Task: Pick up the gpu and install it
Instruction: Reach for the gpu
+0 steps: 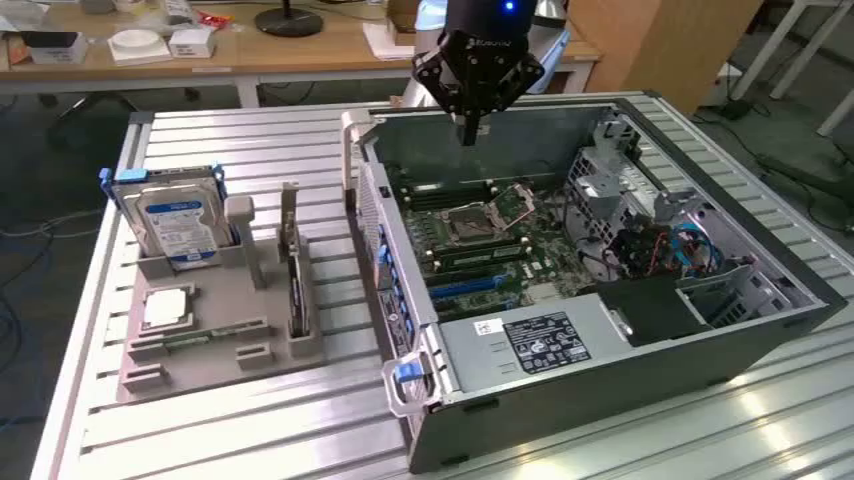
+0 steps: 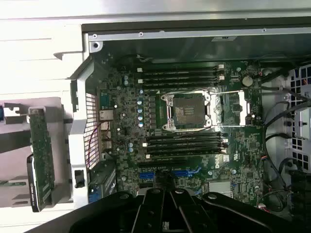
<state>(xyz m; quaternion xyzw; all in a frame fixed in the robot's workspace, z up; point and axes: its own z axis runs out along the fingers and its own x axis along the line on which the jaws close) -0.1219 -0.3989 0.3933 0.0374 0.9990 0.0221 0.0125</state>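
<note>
Gpu [image 1: 295, 290] not held. Gripper [image 1: 467, 130] jaws closed, empty, hanging over the motherboard in the open computer case [image 1: 641, 350]. Card stands on edge in the grey tray [image 1: 234, 300], between case and hard drive [image 1: 174, 220], toward the exterior view's left edge of the ribbed metal tabletop [image 1: 240, 140]. Wooden desk [image 1: 267, 55] behind.

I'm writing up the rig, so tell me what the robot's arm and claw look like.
The claw is black: a broad angular body whose linked bars taper to a slim tip. Small pale lettering sits on its front, too small to read. A blue light glows on the black wrist above it. In the wrist view the bars show round pivots.
</note>
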